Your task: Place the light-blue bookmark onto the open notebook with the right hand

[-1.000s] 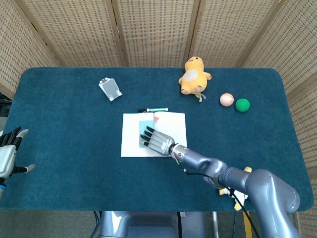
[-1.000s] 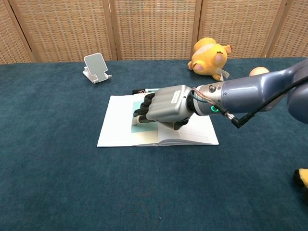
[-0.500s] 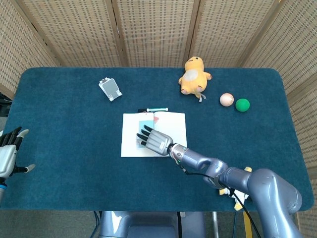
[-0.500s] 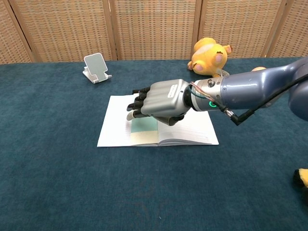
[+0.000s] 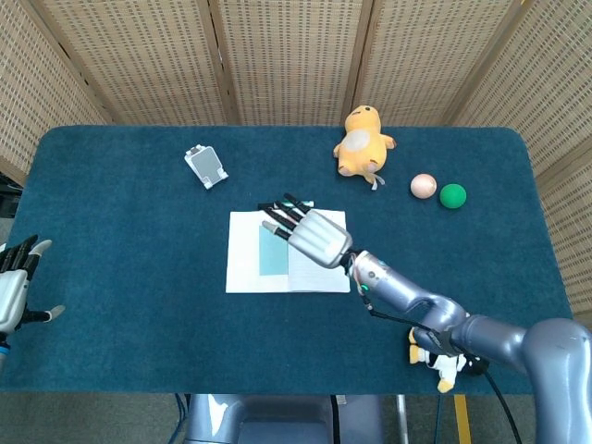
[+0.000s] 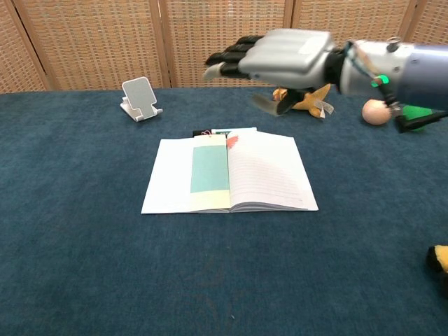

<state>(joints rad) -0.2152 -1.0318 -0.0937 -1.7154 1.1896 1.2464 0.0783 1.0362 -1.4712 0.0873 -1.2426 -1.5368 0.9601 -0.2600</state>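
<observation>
Head view and chest view are showing one moment of the placing task. The light-blue bookmark is lying flat on the left page of the open notebook, just beside the spine, long side running with the page, which suggests the placing step is done. The right hand is hovering clear above the notebook's far edge, holding nothing, its fingers stretched out and apart; in the chest view it is showing high over the table, near the screens at the back. The left hand is waiting at the left edge of the table, empty, fingers spread, well apart from everything.

A pen is lying just beyond the notebook's far edge, under the right hand's fingertips in the head view. A phone stand is standing toward the far left; a yellow plush, a pale ball and a green ball are sitting toward the far right.

Open room is lying along the near edge and both sides of the notebook, but a retreat toward the near right corner is not looking unobstructed; a small plush is lying there, under the right arm.
</observation>
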